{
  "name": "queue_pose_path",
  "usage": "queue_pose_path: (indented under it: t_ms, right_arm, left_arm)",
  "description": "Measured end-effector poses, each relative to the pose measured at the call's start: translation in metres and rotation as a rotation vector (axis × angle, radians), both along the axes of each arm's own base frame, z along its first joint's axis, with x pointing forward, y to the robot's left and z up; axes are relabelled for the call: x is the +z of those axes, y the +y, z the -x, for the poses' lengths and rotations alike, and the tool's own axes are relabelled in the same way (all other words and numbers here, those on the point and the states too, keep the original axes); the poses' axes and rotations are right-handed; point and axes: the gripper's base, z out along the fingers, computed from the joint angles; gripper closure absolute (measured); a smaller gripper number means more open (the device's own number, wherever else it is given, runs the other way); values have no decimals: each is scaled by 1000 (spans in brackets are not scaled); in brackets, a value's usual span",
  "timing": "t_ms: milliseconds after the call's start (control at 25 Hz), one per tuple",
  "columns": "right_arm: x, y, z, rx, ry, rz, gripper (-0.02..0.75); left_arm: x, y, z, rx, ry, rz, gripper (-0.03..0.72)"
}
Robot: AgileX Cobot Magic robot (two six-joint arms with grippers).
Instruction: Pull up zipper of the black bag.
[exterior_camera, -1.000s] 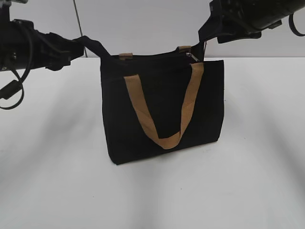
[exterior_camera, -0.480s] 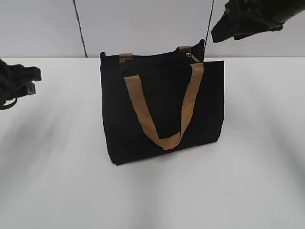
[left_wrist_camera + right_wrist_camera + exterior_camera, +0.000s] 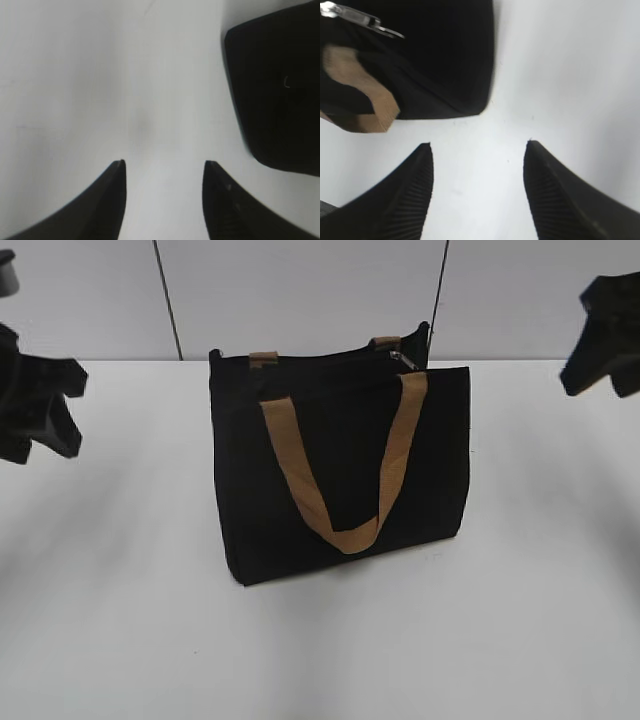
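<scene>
Black fabric bag [image 3: 340, 475] stands upright in the middle of the white surface [image 3: 120, 640], its long axis running left to right and its front panel facing the camera. A tan handle [image 3: 345, 470] hangs in a loop down the front. Along the top edge the zipper [image 3: 330, 359] runs the same way, its silver pull [image 3: 403, 360] at the right end. Left gripper [image 3: 164, 170] and right gripper [image 3: 477, 150] hover well apart from the bag, jaws spread and holding nothing.
</scene>
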Motion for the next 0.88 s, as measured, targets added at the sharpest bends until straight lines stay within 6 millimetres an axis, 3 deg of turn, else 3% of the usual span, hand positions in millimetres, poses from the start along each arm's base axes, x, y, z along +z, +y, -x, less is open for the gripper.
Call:
queue_pose_path:
  t_ms: [280,480,640,880]
  right_arm:
    - [-5,-53,11,-110,148,67,292]
    - [-3,-60,25,-127,147,96,302]
    - [-5,-55,63,-126,160,96,307]
    - [-7,-46,134,-140,125,94,307]
  left_arm:
    - [43,27,-19,15,106,-42,314]
    - [50,47,-17,50,161,-66,314]
    - [58,50,-5,49,138,-81,314]
    - [58,57,47,48,119,-88,314]
